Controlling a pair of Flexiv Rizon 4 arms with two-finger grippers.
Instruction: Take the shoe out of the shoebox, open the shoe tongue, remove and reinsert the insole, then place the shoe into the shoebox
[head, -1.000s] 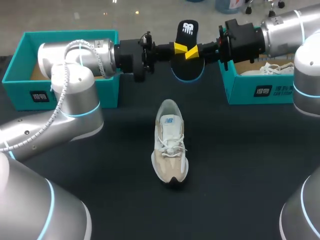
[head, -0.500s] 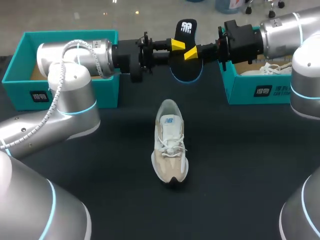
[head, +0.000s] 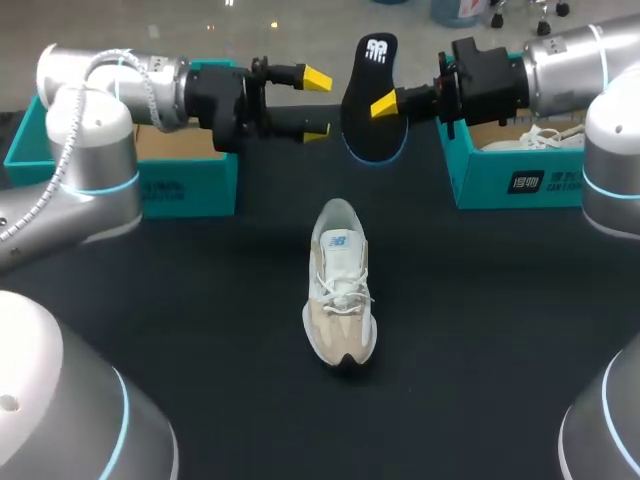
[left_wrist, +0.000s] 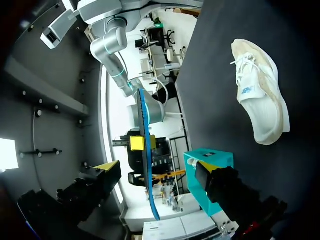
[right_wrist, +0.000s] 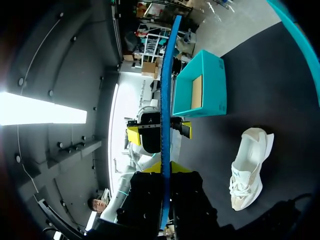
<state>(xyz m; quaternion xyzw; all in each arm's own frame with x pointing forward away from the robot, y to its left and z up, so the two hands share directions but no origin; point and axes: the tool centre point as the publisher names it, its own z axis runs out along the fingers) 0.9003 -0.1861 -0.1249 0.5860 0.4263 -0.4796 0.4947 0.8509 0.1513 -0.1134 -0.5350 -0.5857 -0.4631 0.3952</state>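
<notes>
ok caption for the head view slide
Right claw grips the black insole in the air, left claw open beside it, shoe on the table.

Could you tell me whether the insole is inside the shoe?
Out: the right gripper holds the insole in the air, apart from the shoe.

Black insole (head: 372, 120) stands upright over the bench's (head: 480, 330) far edge, clamped in the right gripper (head: 386, 102). Left gripper (head: 318, 105) sits just beside it, fingers spread, apart from it. Shoe (head: 340, 300) lies mid-bench, toe toward the near edge. Left shoebox (head: 185, 185) and right shoebox (head: 510, 182) sit at the far corners.
</notes>
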